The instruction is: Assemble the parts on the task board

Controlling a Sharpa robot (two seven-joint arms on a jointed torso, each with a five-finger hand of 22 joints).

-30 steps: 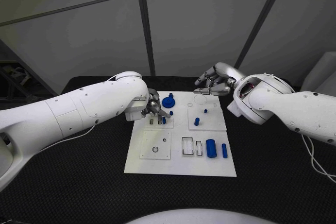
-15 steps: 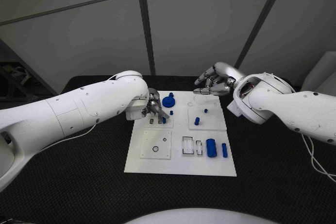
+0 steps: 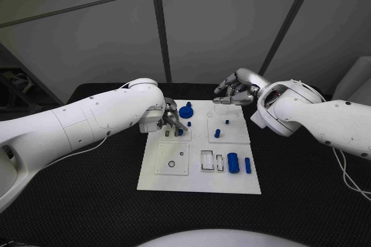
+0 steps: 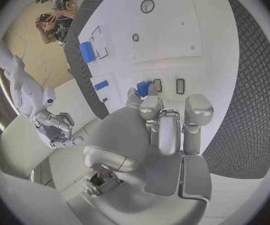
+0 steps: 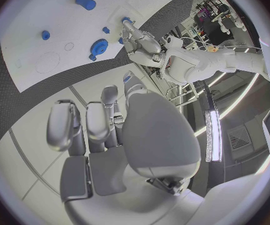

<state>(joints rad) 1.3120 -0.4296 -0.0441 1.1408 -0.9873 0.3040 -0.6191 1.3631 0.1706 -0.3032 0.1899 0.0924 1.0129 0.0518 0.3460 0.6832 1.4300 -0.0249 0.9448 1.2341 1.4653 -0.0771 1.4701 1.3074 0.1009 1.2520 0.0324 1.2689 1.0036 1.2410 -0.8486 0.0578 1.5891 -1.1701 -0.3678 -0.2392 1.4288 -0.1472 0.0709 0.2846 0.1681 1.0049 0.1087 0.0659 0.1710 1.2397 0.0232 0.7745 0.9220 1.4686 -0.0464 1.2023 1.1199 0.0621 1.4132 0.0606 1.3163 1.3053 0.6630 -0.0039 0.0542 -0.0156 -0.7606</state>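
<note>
The left hand (image 3: 171, 120) is over the task board (image 3: 199, 180) at its far left block, fingers pinched on a small blue peg (image 3: 181, 132) (partly hidden). The right hand (image 3: 237, 90) hovers over the board's far right part, fingers curled loosely and holding nothing.

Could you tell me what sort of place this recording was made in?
Probably a robotics lab or test cell: a black table bears a white task board with small blue parts, pale partition panels stand behind it, and the left hand and right hand work over it.
</note>
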